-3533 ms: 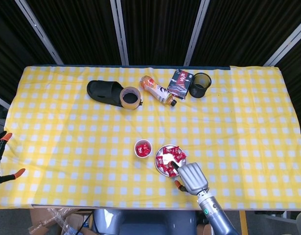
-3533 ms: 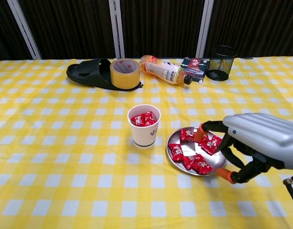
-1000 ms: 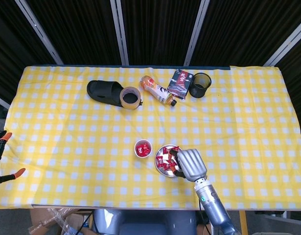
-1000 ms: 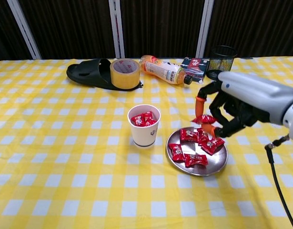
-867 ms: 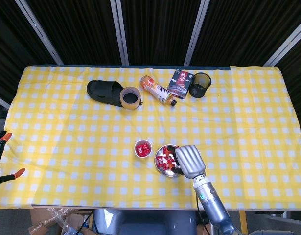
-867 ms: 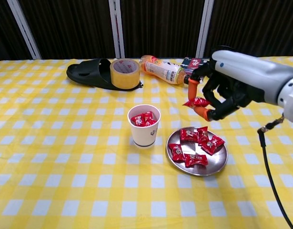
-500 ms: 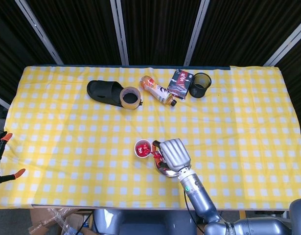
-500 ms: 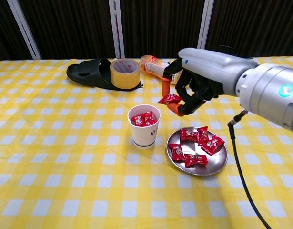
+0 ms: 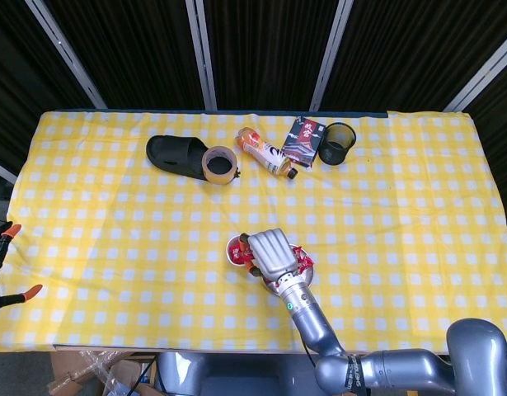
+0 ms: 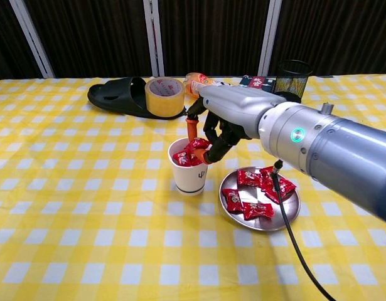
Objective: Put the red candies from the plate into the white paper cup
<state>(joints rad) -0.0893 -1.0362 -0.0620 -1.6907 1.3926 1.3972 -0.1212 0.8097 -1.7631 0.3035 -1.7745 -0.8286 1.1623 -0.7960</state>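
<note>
The white paper cup (image 10: pixel 189 177) stands mid-table with red candies inside; in the head view only its left part (image 9: pixel 233 251) shows beside my right hand (image 9: pixel 270 251). My right hand (image 10: pixel 221 124) hovers right over the cup's mouth and pinches a red candy (image 10: pixel 198 145) between orange fingertips. To the right of the cup, the metal plate (image 10: pixel 268 226) holds several red candies (image 10: pixel 256 210); its rim (image 9: pixel 307 266) peeks out from under the hand. My left hand (image 9: pixel 1 262) shows only as spread orange fingertips at the left edge, off the table.
At the back lie a black slipper (image 10: pixel 114 95), a tape roll (image 10: pixel 164 97), an orange bottle on its side (image 9: pixel 265 153), a dark red box (image 9: pixel 305 139) and a black mesh pen holder (image 10: pixel 292 81). A black cable (image 10: pixel 294 241) hangs from my right arm across the plate.
My right hand lifted a candy off the plate and carried it left; it now sits over the cup's mouth. One candy fewer lies on the plate.
</note>
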